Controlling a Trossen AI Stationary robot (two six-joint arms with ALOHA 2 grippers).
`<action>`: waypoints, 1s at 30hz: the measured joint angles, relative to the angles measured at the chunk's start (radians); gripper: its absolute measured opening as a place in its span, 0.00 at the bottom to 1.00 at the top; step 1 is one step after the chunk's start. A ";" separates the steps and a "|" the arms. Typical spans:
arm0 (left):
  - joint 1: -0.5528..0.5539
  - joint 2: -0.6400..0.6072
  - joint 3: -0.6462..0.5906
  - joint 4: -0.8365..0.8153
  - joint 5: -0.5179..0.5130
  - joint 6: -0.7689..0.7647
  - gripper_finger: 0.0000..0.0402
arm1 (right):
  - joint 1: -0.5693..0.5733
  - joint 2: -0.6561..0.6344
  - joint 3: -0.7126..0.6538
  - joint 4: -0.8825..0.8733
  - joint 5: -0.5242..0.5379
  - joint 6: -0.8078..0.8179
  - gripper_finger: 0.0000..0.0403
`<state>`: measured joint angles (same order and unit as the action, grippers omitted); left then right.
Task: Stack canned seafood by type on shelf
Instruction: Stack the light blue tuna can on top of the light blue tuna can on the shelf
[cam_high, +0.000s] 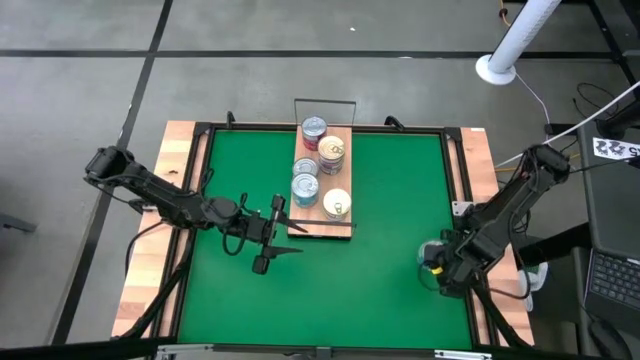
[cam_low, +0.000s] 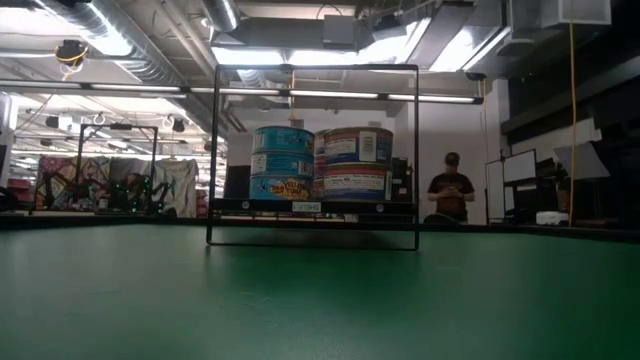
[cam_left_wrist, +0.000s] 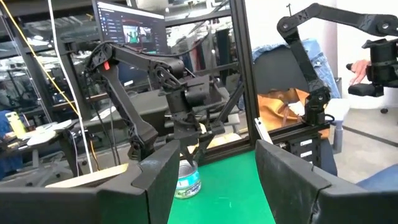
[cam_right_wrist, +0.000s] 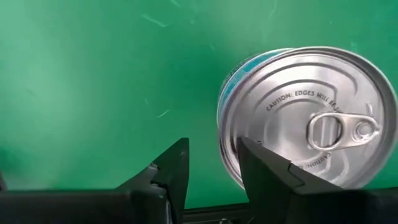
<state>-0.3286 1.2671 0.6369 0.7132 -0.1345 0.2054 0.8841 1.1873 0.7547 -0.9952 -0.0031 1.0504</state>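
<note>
Green mat (cam_high: 380, 250) on table, lab behind, person standing far back in low view. Shelf (cam_high: 322, 218) at mat's far middle, five tin stacks (cam_high: 320, 165) on it. I'm on pickup of last loose tin (cam_right_wrist: 308, 118), silver top, near mat's right edge. Right gripper (cam_right_wrist: 211, 168) low over it, fingers part-open, one against tin's rim, nothing clamped. Next, I reckon: centre, straddle, squeeze. Left gripper (cam_high: 268, 240) open, empty, waits just beside shelf's near end.

Two matte-black jointed arms (black cables trailing), wedge-shaped fingers (cam_right_wrist: 264, 171).
</note>
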 joint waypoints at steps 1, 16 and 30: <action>0.000 0.000 0.000 0.000 0.000 0.000 0.51 | 0.000 0.011 0.001 0.001 0.001 0.000 0.34; 0.000 0.000 0.000 0.000 0.000 0.003 0.51 | 0.000 0.073 0.003 0.004 0.046 0.000 0.34; 0.000 0.000 0.000 -0.001 0.000 0.003 0.51 | 0.000 0.074 0.001 0.003 0.074 0.000 0.34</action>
<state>-0.3286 1.2671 0.6369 0.7127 -0.1345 0.2085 0.8841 1.2613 0.7555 -0.9924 0.0710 1.0504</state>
